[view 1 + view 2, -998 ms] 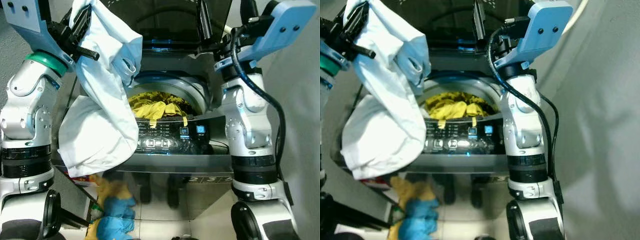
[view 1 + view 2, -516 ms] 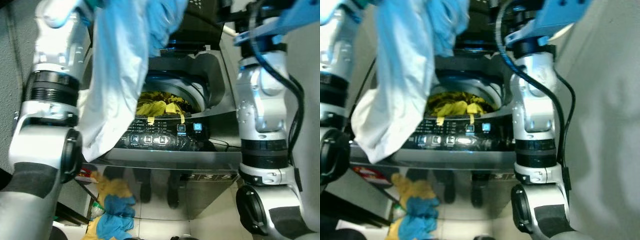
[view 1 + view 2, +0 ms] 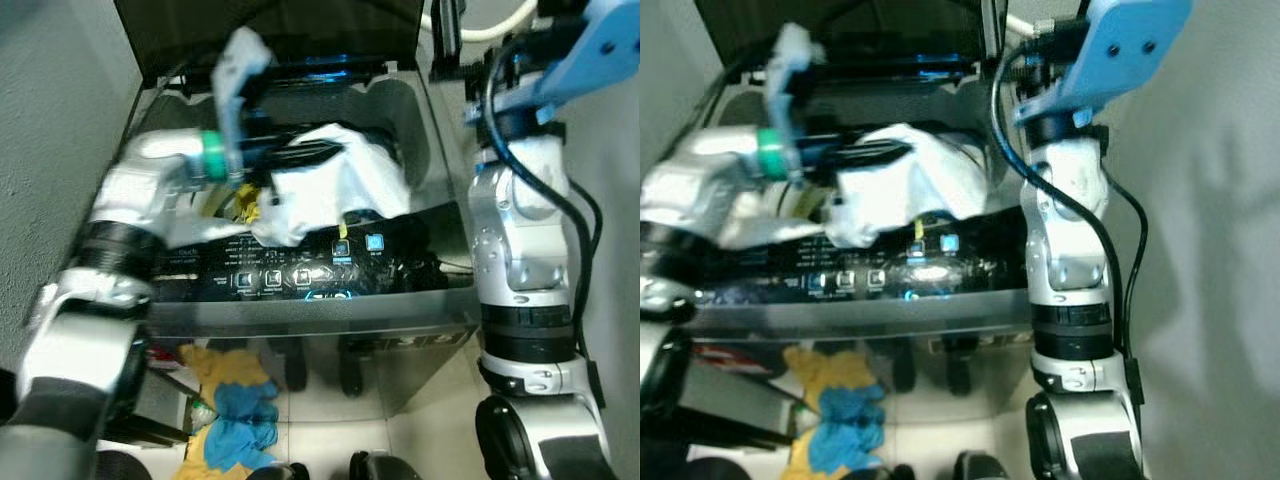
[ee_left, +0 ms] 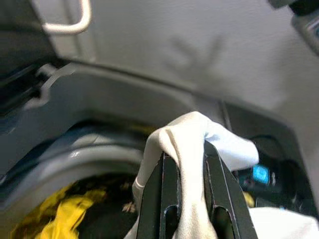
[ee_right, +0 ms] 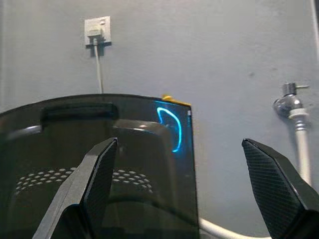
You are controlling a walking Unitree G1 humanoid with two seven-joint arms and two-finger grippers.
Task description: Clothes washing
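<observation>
two black fingers (image 4: 219, 189) of the left gripper (image 4: 183, 199) pinched a fold of the white garment (image 3: 335, 190) above the washing machine (image 3: 300, 300) drum; right gripper (image 5: 184, 191) fingers were spread before the raised lid (image 5: 99, 164).

Yellow clothes (image 4: 55, 219) in the drum, mostly hidden under white garment (image 3: 335, 190).

garment (image 3: 335, 190) over washer (image 3: 320, 300) opening

The two head eyes look steeply down from close above onto the open washing machine (image 3: 330, 290), sharing its panel; the left wrist peers close into the drum (image 4: 65, 164); the right wrist faces the raised lid (image 5: 99, 149) and wall.
</observation>
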